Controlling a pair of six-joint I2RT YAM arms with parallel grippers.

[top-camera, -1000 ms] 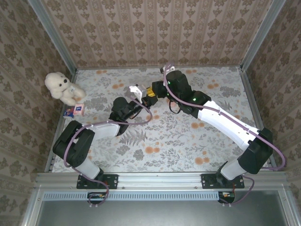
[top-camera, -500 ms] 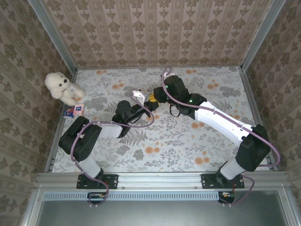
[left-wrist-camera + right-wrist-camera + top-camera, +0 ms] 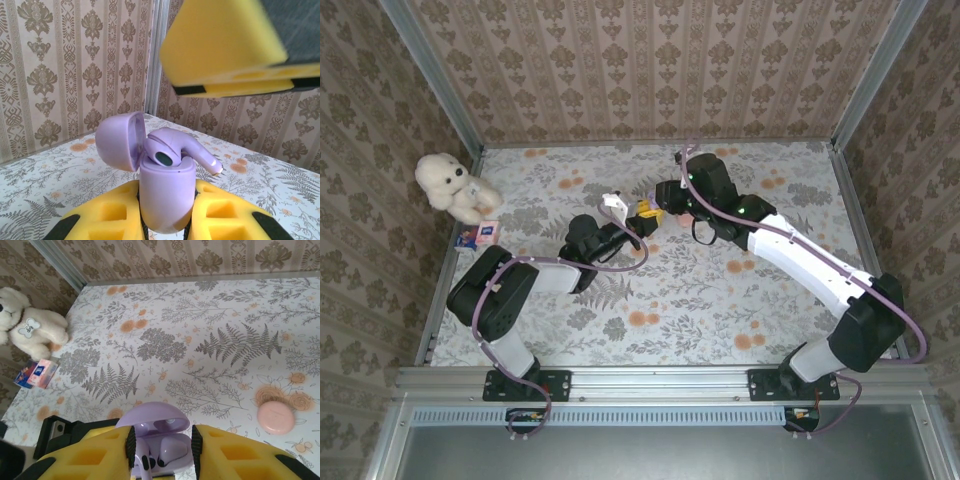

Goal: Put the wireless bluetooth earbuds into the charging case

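— Earbud (image 3: pixel 172 150) handling?
— Light, hard, glossy lilac plastic, so probably slippery. It lies tilted in the open charging case (image 3: pixel 166 185), stem poking sideways, not seated. I'd pinch its rounded head gently.
— End effectors?
— The left end effector (image 3: pixel 167 210) clamps the case body. The right end effector (image 3: pixel 161 440) hovers above, fingers parted, holding nothing.
— Obstacles?
— The raised lid crowds one side. Farther off on the floral surface (image 3: pixel 225 340) are a round pink case (image 3: pixel 275 418), a small carton (image 3: pixel 36 374) and a teddy bear (image 3: pixel 30 327), the last two close together.

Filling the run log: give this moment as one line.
left hand: shut on open charging case | purple earbud: tilted in case mouth | right hand: open above case
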